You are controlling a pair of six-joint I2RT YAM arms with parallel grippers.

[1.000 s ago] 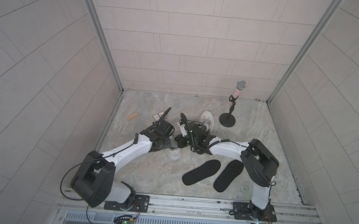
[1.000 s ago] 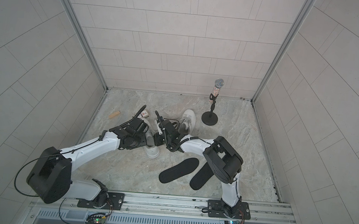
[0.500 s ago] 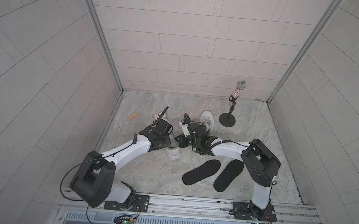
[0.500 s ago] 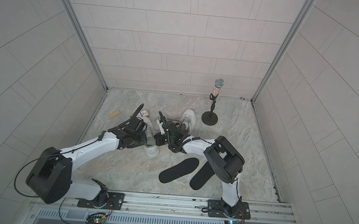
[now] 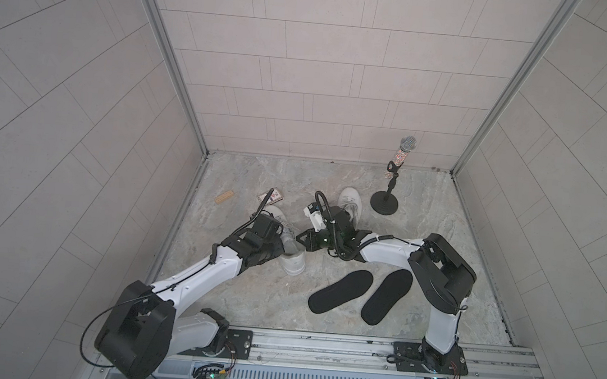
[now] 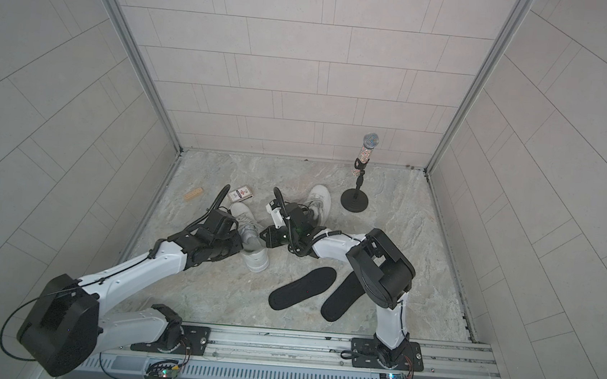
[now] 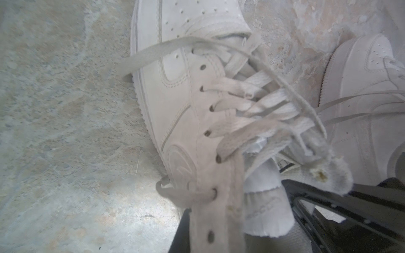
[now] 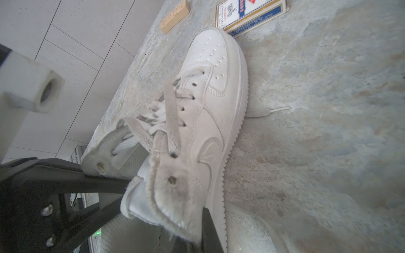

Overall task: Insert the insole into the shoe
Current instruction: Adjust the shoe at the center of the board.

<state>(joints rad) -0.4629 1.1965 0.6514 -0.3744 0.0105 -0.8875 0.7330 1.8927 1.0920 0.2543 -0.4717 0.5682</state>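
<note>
The left hand [image 7: 219,227] and right hand [image 8: 171,203] seem clamped on soft flaps of the shoe [image 5: 293,262]. The insole [image 5: 342,291] near them looks light and floppy, so pinch its heel.

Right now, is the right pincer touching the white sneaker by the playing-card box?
Touching. The right wrist view shows the right pincer shut on that white sneaker's eyelet flap.

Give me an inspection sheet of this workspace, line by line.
Surface: stone-look floor, one lace end trailing on it.
Job's things: near shoe upright; second shoe farther back; two black insoles flat on floor, outside both.
Clutter: microphone stand, card box, wooden block.
Grippers: left gripper, right gripper each shut on an eyelet flap of near shoe.
Cables: black lead arcs over each wrist.
Surroundings: tiled walls, metal rail in front.
</note>
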